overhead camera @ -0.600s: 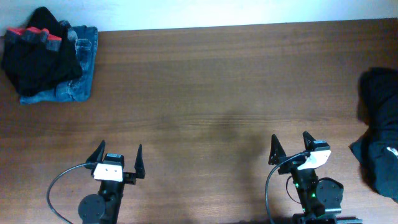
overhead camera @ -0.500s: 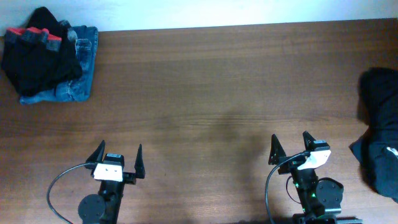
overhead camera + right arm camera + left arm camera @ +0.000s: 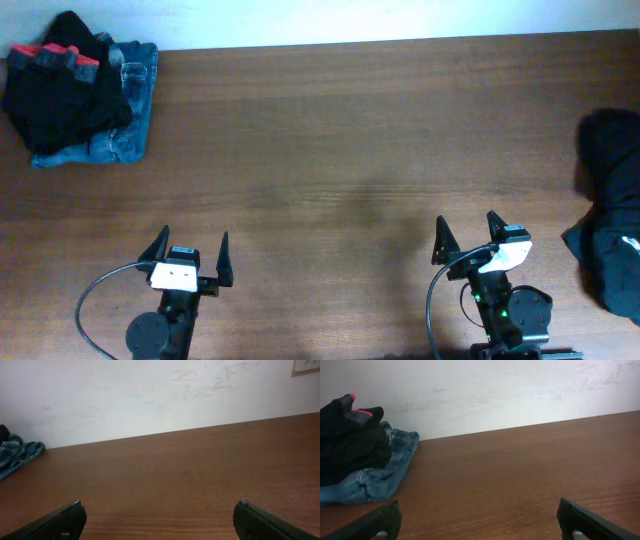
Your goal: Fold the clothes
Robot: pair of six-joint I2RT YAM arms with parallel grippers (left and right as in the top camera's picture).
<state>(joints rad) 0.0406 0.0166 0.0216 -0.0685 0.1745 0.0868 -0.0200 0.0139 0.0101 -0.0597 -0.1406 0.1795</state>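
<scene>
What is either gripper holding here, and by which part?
Nothing is held. The left gripper and right gripper are both open and empty, well apart from the clothes.

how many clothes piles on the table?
2. The far-left pile, black garments on blue jeans; the right-edge pile, black, cut off by the frame. More may be hidden.

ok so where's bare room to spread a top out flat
The widest bare wood is the middle of the table, bordered by the black and denim pile at the far left corner, the heap of black clothes at the right edge, and the open left gripper and right gripper along the near edge. Crowded only at those two ends.
</scene>
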